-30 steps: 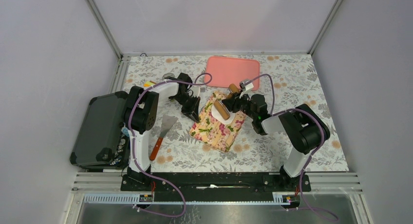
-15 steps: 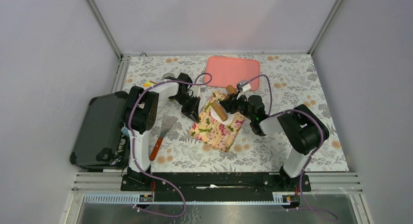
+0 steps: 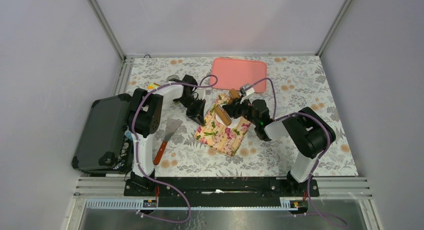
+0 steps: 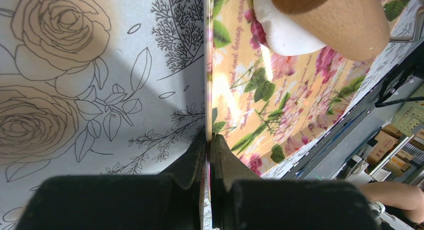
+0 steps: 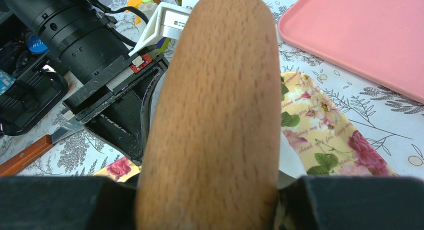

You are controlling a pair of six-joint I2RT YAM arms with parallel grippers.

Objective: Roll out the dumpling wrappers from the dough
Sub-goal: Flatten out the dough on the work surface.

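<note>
One lump of dough (image 4: 280, 32) sits on the far part of the floral mat (image 4: 260, 105). It is white and thick at its edge, and by our reading it is some way short of a thin sheet. We see no cut rounds anywhere, so the task looks to be in its flattening stage.

Across the dough lies the rolling pin (image 5: 215, 110), one wooden barrel pressed into the soft mass so that only a rim of white shows beside it. The right claw (image 3: 235, 109) is closed around the pin's handle, between its two wooden barrels, with one barrel reaching out ahead of the wrist. We take it that this grip lets the arm bear down and drive the barrel over the dough.

The left claw (image 4: 207, 145) is pinched tight on the mat's edge, right where the mat meets the patterned surface (image 4: 75, 90). We judge that it anchors the mat there so the mat cannot slide or ruck up under the pin's push.

Farther out, a pink tray (image 3: 238, 73) lies just beyond the mat, probably the place for finished rounds. A wooden-handled scraper (image 3: 167, 135) rests on the surface to the left of the mat, well apart from the dough. A black case (image 3: 100, 135) stands at the left margin.
</note>
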